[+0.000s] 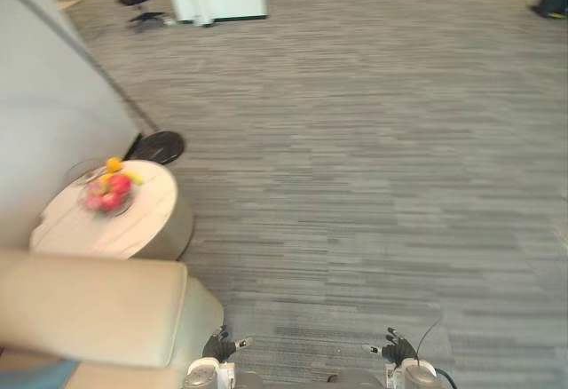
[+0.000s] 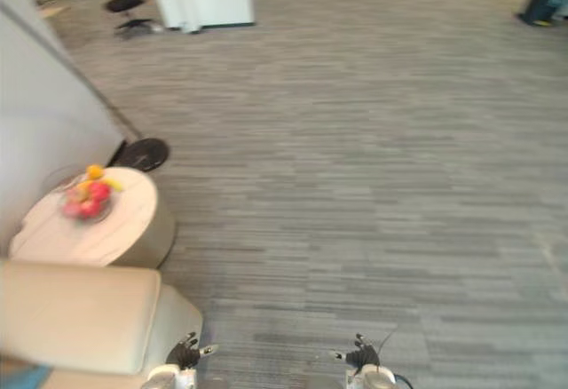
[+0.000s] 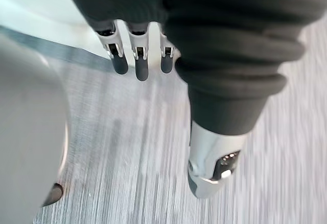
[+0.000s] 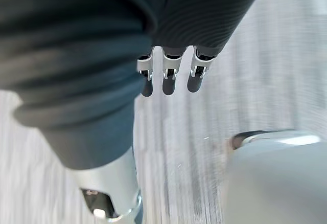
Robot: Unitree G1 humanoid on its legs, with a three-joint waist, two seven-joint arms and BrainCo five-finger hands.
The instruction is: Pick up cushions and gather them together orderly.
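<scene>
Quick status: my left hand (image 1: pixel 220 346) and right hand (image 1: pixel 398 348) both hang low in front of me over the grey carpet (image 1: pixel 373 185). The fingers (image 3: pixel 140 63) are straight and relaxed on both sides, and there's nothing in either hand.

Honest answer on the cushions: I can't make out a loose one anywhere on the floor. What I do see is a cream sofa (image 1: pixel 98 309) at my near left. There's a sliver of blue (image 1: pixel 35 373) down at its near edge that might be a cushion, but I can't tell from here. Just past the sofa is a little round table (image 1: pixel 133 220) with a fruit bowl (image 1: pixel 108 194) on it. Beyond that, a flat black disc (image 1: pixel 158 146) sits on the carpet by the wall.

My read is that I'm at the find-and-approach stage, with nothing gathered yet. To do this well, I'd turn left toward the sofa and get that blue thing properly in sight before reaching. I'd keep my left arm well clear of the table so I don't clip the bowl.

Cushions are probably soft and floppy, so I'd go in with fingers spread and squeeze from opposite sides, not pinch a corner. Then I'd set them down squared against the sofa back, edges lined up.
</scene>
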